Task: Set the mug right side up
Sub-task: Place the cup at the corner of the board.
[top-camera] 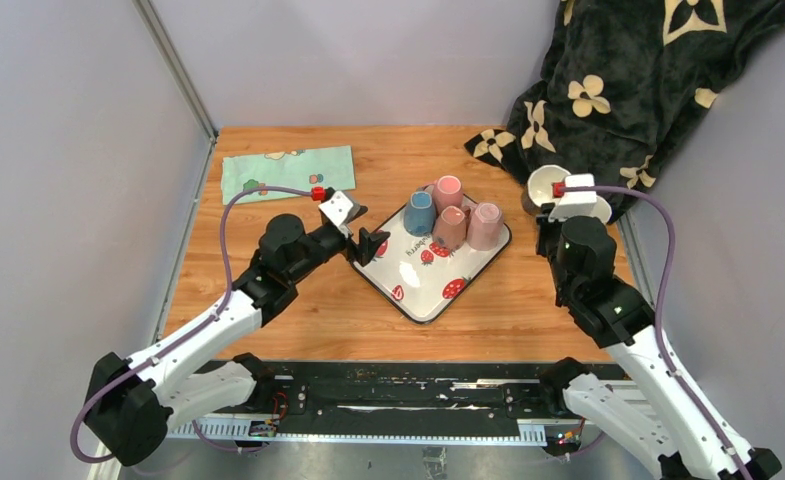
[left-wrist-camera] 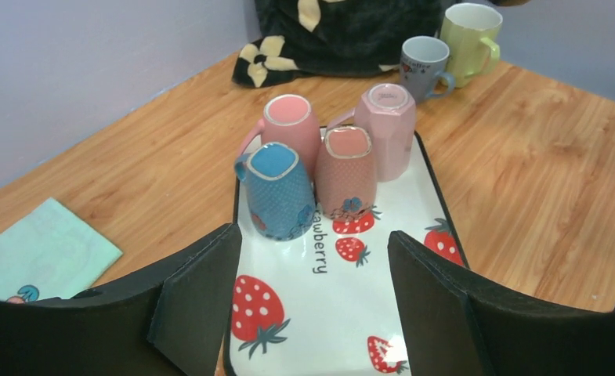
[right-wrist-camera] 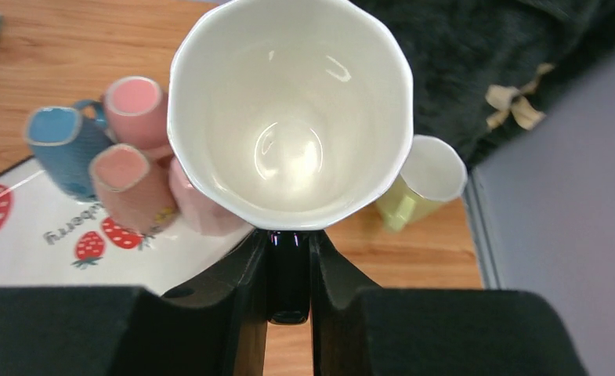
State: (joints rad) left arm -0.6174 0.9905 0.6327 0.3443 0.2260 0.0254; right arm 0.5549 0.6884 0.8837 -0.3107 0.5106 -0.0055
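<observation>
Gripping the white mug (right-wrist-camera: pixel 288 117) by its dark handle, the right gripper (right-wrist-camera: pixel 289 258) is pinching down almost fully, the handle squeezed between its fingers. The mug is held mouth up in the air above the far right of the table, just in front of the black flowered blanket (top-camera: pixel 628 80), and its glossy inside is showing nothing in it. Its base is clear of the wood.

Four mugs are standing bottom up, bunched at the far end of the strawberry tray (top-camera: pixel 423 295): a blue mug (top-camera: pixel 419 212), a pink mug (top-camera: pixel 448 190), a dotted pink mug (top-camera: pixel 452 226) and a pale faceted mug (top-camera: pixel 485 225). The left gripper (top-camera: pixel 363 240) is hovering over the tray's near left edge with its jaws spread wide, holding nothing.

A green cloth (top-camera: pixel 288 170) is lying at the far left, well apart from the tray.

The left wrist camera is picking up a grey mug (left-wrist-camera: pixel 424 66) and a yellow mug (left-wrist-camera: pixel 470 39), both upright by the blanket; in the overhead view the right arm is hiding them. The right wrist camera is showing only the yellow one, just beyond the held mug.
</observation>
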